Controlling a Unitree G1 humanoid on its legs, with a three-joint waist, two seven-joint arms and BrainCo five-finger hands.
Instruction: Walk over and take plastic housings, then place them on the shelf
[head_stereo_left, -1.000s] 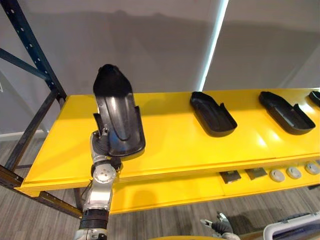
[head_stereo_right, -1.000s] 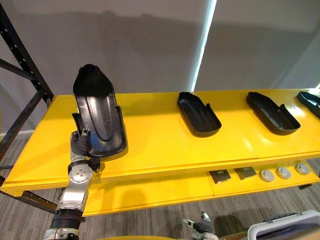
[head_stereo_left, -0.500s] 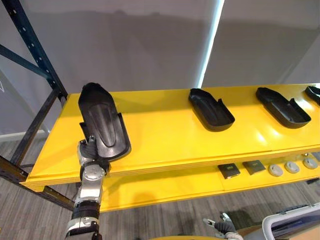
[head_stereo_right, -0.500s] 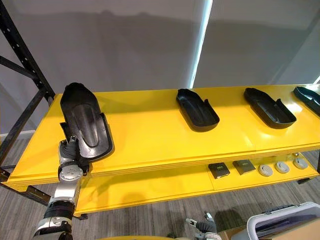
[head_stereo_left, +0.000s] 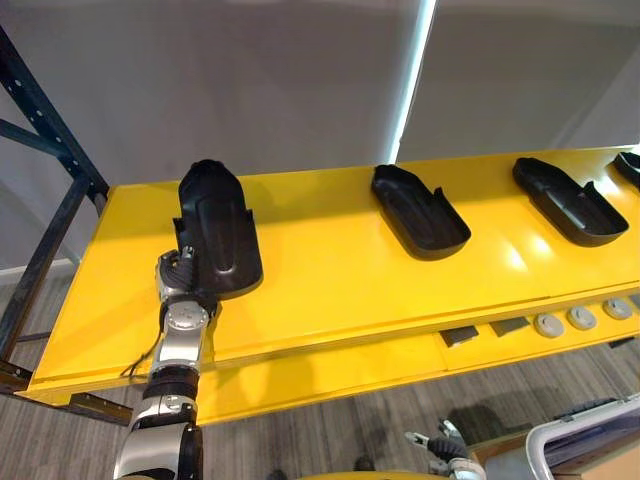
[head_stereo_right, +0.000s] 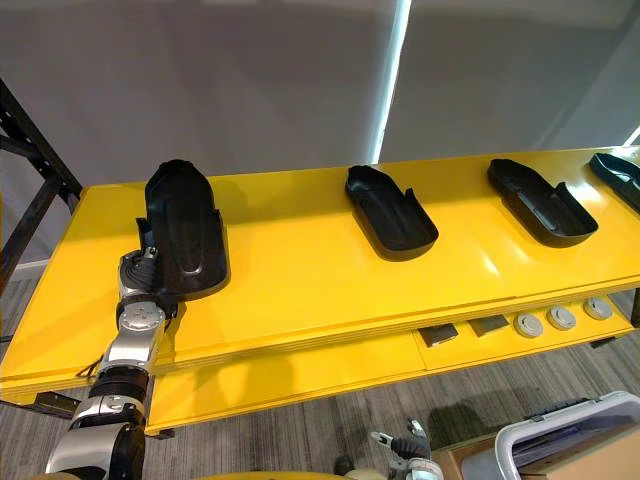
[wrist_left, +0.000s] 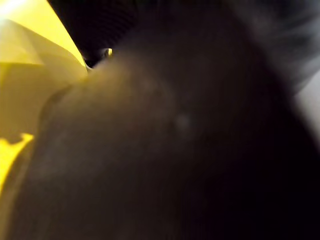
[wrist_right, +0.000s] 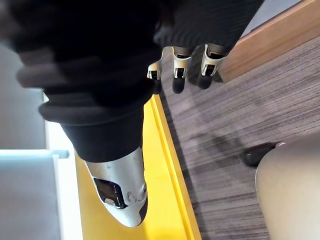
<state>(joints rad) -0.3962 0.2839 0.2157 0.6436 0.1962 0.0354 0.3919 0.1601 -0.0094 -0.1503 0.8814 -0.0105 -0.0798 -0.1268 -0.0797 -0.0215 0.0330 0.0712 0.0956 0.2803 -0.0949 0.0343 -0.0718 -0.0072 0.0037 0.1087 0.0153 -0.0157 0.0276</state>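
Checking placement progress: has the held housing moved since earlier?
Yes. The housing has come down toward the shelf: its top stood well above the shelf's back edge, now only just above it. The left robot hand is at its near end.

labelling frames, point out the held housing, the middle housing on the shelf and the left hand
held housing (head_stereo_left: 220, 228), left eye view, middle of its body
middle housing (head_stereo_left: 421, 212), left eye view, its hollow inside
left hand (head_stereo_left: 177, 273), left eye view, its dark cover
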